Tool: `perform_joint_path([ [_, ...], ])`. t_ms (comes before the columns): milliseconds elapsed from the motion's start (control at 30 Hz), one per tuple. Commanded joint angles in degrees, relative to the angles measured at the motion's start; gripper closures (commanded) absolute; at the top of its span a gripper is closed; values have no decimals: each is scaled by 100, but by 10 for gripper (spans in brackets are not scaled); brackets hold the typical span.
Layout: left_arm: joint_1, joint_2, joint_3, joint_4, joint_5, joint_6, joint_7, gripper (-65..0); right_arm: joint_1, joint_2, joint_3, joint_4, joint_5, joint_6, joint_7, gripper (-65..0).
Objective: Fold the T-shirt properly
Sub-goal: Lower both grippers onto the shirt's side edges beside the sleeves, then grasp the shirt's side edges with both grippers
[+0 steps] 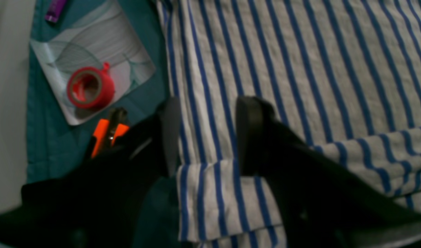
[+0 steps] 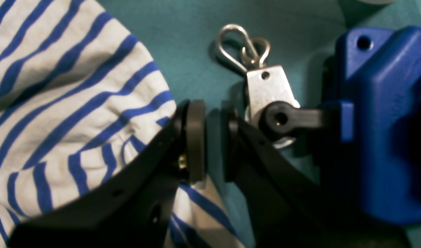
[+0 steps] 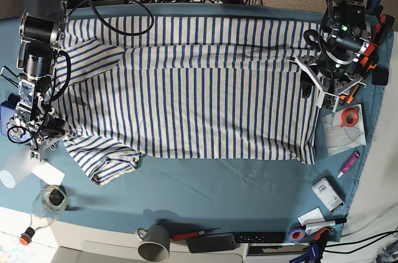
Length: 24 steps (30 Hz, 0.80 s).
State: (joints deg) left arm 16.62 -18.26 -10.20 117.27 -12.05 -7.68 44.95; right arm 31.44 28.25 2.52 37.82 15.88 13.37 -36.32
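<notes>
The T-shirt (image 3: 186,89), white with thin blue stripes, is spread wide over the teal cloth of the counter (image 3: 249,194), its upper band folded over lengthwise and one sleeve (image 3: 102,157) lying crumpled at the near left of the base view. Well above the shirt, near its right edge in the base view, hovers the left gripper (image 1: 207,134), whose fingers are seen standing well apart with striped cloth below them; no pinch on the fabric is shown. The right gripper (image 2: 213,137) is found at the sleeve side, its fingers drawn close with a narrow gap left between them, and nothing is seen held in that gap; the striped cloth lies just beside and under it. A metal clip (image 2: 262,82) and a blue plastic block (image 2: 379,113) are seen next to that gripper. Beside the left gripper, a roll of red tape (image 1: 89,88) rests on a printed card (image 1: 93,55), with orange-handled pliers (image 1: 107,132) close by.
</notes>
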Motion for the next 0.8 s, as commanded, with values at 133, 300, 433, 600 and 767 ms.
perform_joint_path([
  [133,-31,-48,-33,92,-13,20,-127,-271,133,0,-4,4,24,74,-431,-24],
  [300,-44,-48,-33,92,-15,20,-129,-271,208,2,-4,4,125,81,-817,0],
  [433,-44,-48,-33,92,-15,20,-131,-271,208,2,-4,4,125,168,-901,0],
  [600,-44,-48,-33,92,-15,20,-131,-271,203,2,-4,63,125,728,-940,0],
  [767,-44,-46,-33,92,-15,20,-129,-271,203,4,-4,503,125,721,-1047,0],
])
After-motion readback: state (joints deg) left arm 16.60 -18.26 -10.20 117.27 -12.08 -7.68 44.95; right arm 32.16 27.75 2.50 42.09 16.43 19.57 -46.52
